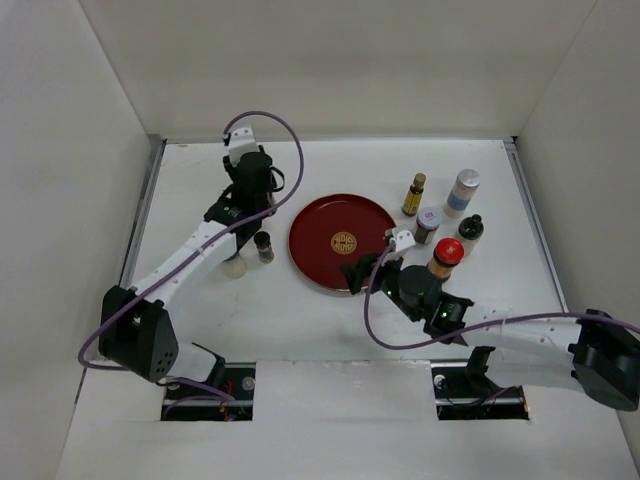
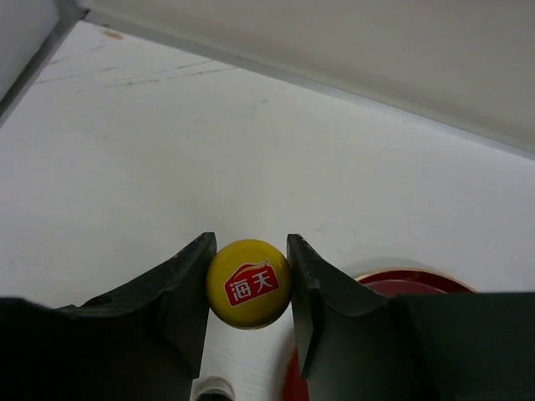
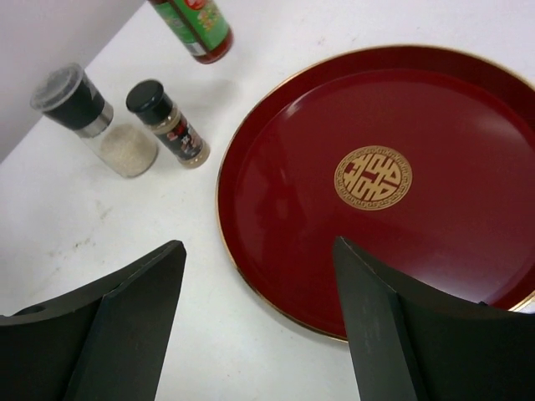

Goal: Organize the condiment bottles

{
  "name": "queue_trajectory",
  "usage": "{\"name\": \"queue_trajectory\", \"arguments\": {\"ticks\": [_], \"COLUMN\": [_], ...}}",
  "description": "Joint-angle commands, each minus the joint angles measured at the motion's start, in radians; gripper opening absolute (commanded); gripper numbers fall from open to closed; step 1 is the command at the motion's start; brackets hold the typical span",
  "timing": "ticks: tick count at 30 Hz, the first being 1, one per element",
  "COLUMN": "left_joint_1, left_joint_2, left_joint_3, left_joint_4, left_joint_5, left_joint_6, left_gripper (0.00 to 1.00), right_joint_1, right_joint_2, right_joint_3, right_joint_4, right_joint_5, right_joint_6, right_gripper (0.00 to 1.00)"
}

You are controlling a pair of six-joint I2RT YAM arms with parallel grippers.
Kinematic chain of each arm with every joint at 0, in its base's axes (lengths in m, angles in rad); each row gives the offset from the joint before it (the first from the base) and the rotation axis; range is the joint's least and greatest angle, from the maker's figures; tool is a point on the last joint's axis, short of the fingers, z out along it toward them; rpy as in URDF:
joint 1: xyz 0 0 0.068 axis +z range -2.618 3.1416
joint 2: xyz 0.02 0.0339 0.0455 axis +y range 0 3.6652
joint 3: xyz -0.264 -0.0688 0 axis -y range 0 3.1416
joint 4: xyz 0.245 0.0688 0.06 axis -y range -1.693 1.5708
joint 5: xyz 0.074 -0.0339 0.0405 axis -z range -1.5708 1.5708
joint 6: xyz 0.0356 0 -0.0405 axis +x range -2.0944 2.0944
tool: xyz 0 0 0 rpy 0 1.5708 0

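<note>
My left gripper (image 1: 248,200) is shut on the yellow cap (image 2: 248,283) of the green bottle (image 3: 196,25), just left of the round red tray (image 1: 343,243). Whether the bottle stands on the table or is lifted, I cannot tell. A small black-capped spice jar (image 1: 264,246) and a clear shaker (image 1: 235,265) stand beside it; both show in the right wrist view, jar (image 3: 167,125) and shaker (image 3: 96,121). My right gripper (image 1: 365,268) is open and empty over the tray's near edge (image 3: 276,284). The tray holds nothing.
To the right of the tray stand a slim amber bottle (image 1: 414,193), a tall white bottle (image 1: 461,191), a grey-lidded dark jar (image 1: 428,224), a black-capped bottle (image 1: 470,230) and a red-lidded bottle (image 1: 446,257). White walls enclose the table on three sides.
</note>
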Motion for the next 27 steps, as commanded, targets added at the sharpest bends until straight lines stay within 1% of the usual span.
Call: {"name": "queue_trajectory", "arguments": {"ticks": [1, 5, 9, 15, 19, 25, 27], "left_joint_1": [-0.094, -0.169, -0.201, -0.234, -0.240, -0.234, -0.234], "left_joint_2": [-0.031, 0.048, 0.150, 0.292, 0.331, 0.358, 0.362], "left_joint_3": [0.126, 0.170, 0.232, 0.328, 0.338, 0.327, 0.312], "left_joint_4": [0.149, 0.174, 0.192, 0.205, 0.235, 0.240, 0.237], "left_joint_5": [0.024, 0.040, 0.065, 0.096, 0.100, 0.100, 0.102], "left_joint_6": [0.017, 0.014, 0.014, 0.014, 0.017, 0.028, 0.028], "left_gripper": [0.19, 0.19, 0.19, 0.19, 0.19, 0.19, 0.21], "right_joint_1": [-0.022, -0.059, -0.088, -0.103, -0.117, -0.123, -0.125], "right_joint_2": [-0.071, -0.125, -0.166, -0.180, -0.199, -0.190, -0.185], "right_joint_3": [-0.028, -0.061, -0.087, -0.093, -0.099, -0.097, -0.097], "right_joint_4": [0.096, 0.108, 0.116, 0.108, 0.099, 0.099, 0.101], "right_joint_5": [0.016, 0.027, 0.027, 0.019, 0.019, 0.018, 0.018], "right_joint_6": [0.012, 0.030, 0.047, 0.052, 0.052, 0.052, 0.052], "right_gripper": [0.77, 0.76, 0.77, 0.77, 0.78, 0.78, 0.78]}}
